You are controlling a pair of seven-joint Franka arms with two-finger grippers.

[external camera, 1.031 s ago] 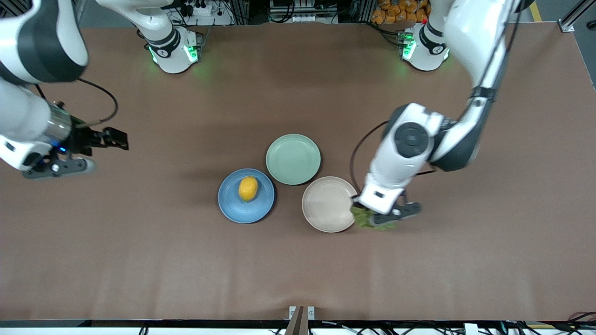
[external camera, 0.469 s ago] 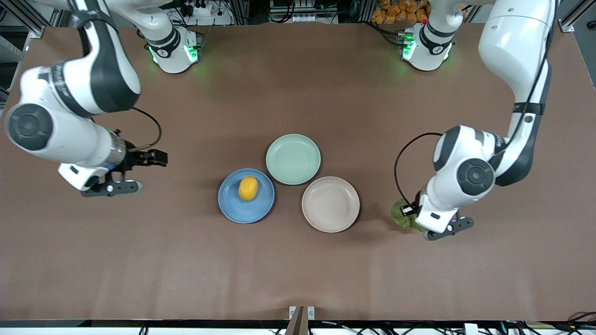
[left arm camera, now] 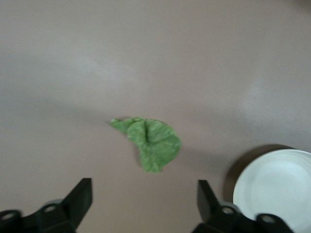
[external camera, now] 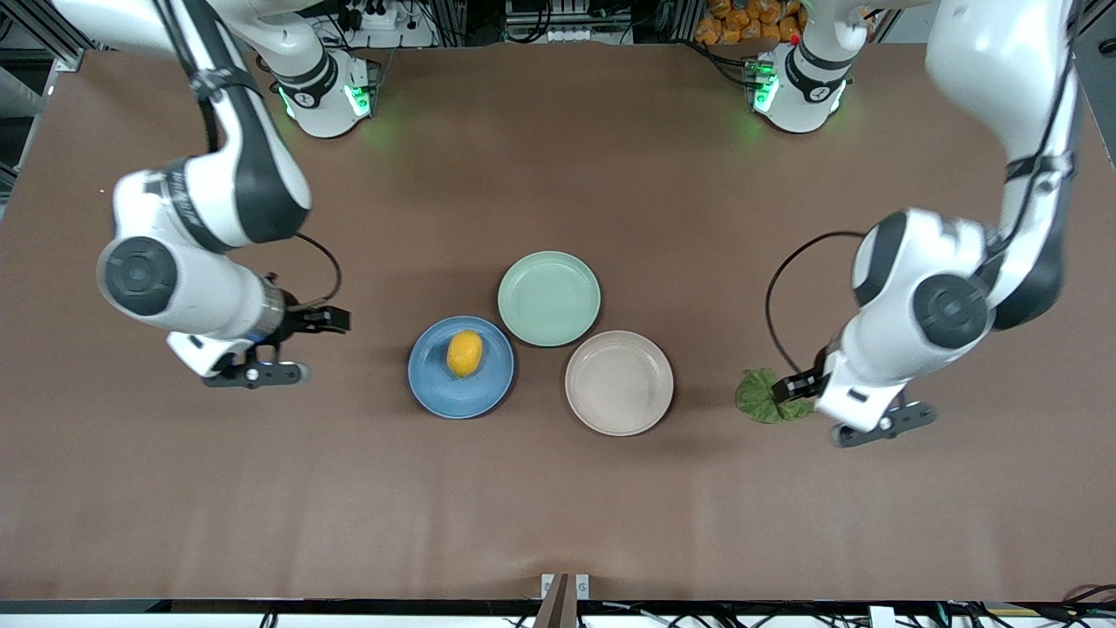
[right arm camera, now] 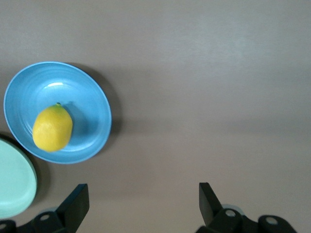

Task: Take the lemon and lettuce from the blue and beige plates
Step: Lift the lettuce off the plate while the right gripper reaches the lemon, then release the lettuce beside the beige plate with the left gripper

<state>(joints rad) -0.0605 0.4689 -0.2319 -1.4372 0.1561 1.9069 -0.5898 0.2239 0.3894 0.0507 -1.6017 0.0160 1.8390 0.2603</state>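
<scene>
Front view, table with three plates grouped at its middle: blue plate (external camera: 461, 367) carrying the lemon (external camera: 465, 353), beige plate (external camera: 619, 383) bare, and a mint-green plate (external camera: 549, 298) farther from the camera, touching or nearly touching the other two. Lettuce (external camera: 767, 395) lies flat on the brown table (external camera: 558, 506), off the beige plate and apart from it, toward the left arm's end. Left gripper (external camera: 882, 424) hangs over bare table just beside the leaf; its jaws are spread wide and hold nothing, as the left wrist view confirms: both fingertips (left arm camera: 80, 196) stand well apart with the lettuce (left arm camera: 151, 143) lying free on the table between and ahead of them, the beige plate's rim (left arm camera: 252, 177) at the edge. Right gripper (external camera: 255, 375) hangs over bare table toward the right arm's end, apart from the blue plate. Right wrist view: jaws fully spread, empty, fingertips (right arm camera: 77, 199) over bare table, with the blue plate (right arm camera: 92, 97) and the lemon (right arm camera: 52, 128) resting in it, and the mint-green plate's edge (right arm camera: 14, 182) beside
</scene>
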